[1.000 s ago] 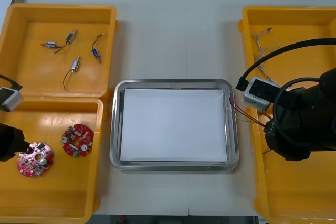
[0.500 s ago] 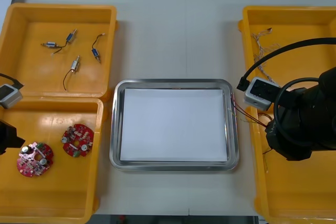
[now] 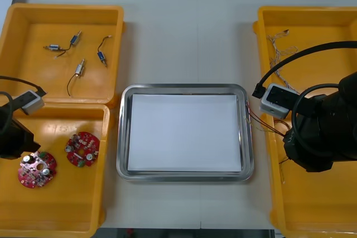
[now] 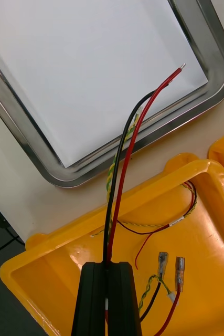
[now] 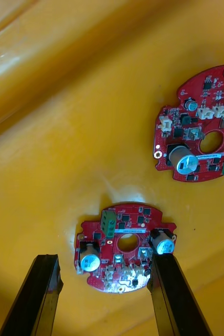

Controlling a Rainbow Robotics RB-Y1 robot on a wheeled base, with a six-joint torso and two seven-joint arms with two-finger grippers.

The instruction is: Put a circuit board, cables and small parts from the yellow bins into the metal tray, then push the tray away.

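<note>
In the right wrist view my right gripper [image 4: 110, 265] is shut on a bundle of cables [image 4: 123, 173], one black, one red, with a yellow strand beside them. Their free ends reach over the rim of the metal tray [image 4: 206, 110], which is white inside. From the front, those cable ends [image 3: 249, 115] cross the tray's right rim [image 3: 245, 137]. My left gripper [image 5: 104, 260] is open low over a round red circuit board [image 5: 123, 247] in the near left yellow bin [image 3: 61, 204]; one finger [image 5: 164, 283] overlaps the board's edge. A second board [image 5: 201, 131] lies beyond it.
Several small metal parts [image 3: 78, 54] with wires lie in the far left bin [image 3: 33, 82]. Thin cables [image 3: 279, 48] lie in the far right bin [image 3: 312, 26]. More red and yellow cables [image 4: 169, 226] stay in the near right bin [image 4: 216, 199] under my right arm [image 3: 318, 137].
My left arm has come in from the left edge and now stands over the left-hand circuit board. The right arm and its cables have stayed still.
</note>
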